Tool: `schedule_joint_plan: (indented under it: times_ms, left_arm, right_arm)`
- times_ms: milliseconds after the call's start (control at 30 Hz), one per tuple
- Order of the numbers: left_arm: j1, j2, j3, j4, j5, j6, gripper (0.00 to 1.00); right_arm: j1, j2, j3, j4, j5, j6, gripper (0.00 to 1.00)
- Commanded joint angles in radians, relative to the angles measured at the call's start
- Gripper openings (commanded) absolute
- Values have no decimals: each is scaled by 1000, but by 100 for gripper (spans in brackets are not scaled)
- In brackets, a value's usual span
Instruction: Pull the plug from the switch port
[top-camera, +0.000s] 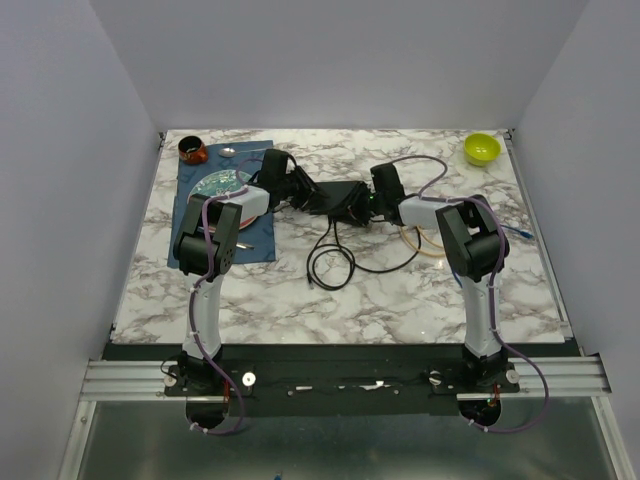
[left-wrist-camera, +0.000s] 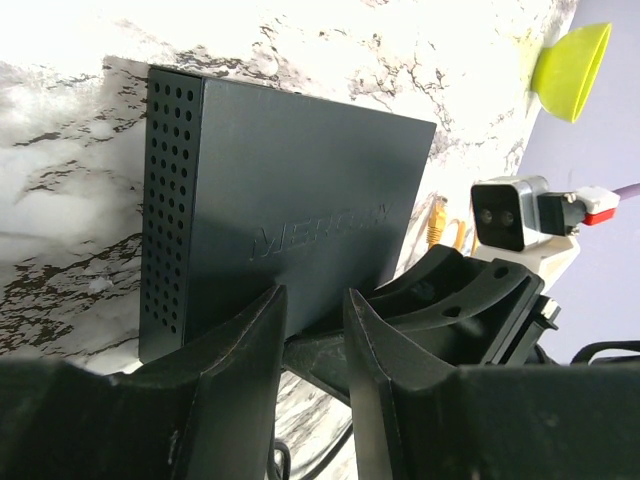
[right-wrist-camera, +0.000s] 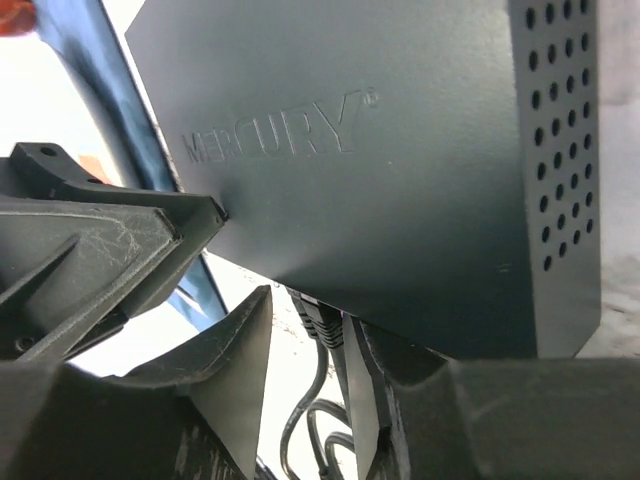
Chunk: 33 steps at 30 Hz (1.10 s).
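Observation:
The switch (top-camera: 336, 192) is a flat black box on the marble between my two grippers. It fills the left wrist view (left-wrist-camera: 290, 200) and the right wrist view (right-wrist-camera: 400, 150). A black plug (right-wrist-camera: 322, 322) sits in a port on its near edge, and its cable (right-wrist-camera: 312, 400) hangs down. My right gripper (right-wrist-camera: 308, 310) is open around the plug: one finger touches it, the other stands apart. My left gripper (left-wrist-camera: 314, 300) has its jaws a narrow gap apart, tips at the switch's edge, holding the switch. The ports are hidden.
The black cable (top-camera: 335, 262) loops on the marble in front of the switch. A yellow cable (top-camera: 420, 242) lies at the right. A blue mat (top-camera: 225, 215) with a plate, a brown cup (top-camera: 193, 151) and a green bowl (top-camera: 481, 148) sit at the back.

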Motion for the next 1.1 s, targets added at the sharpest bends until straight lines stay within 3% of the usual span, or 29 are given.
schedule_joint_plan:
  times_ms: [0,467,1067]
  left_arm:
    - [5,-4,-27,-70,13,15,44]
    - [7,-7,-39,-65,13,14,44]
    - [7,-9,-49,-59,12,12,44]
  right_arm:
    - [1,3,-63,88,43,73,41]
    - [-21,1,-156,229,24,210,40]
    - [-41,9,-123,182,41,225,30]
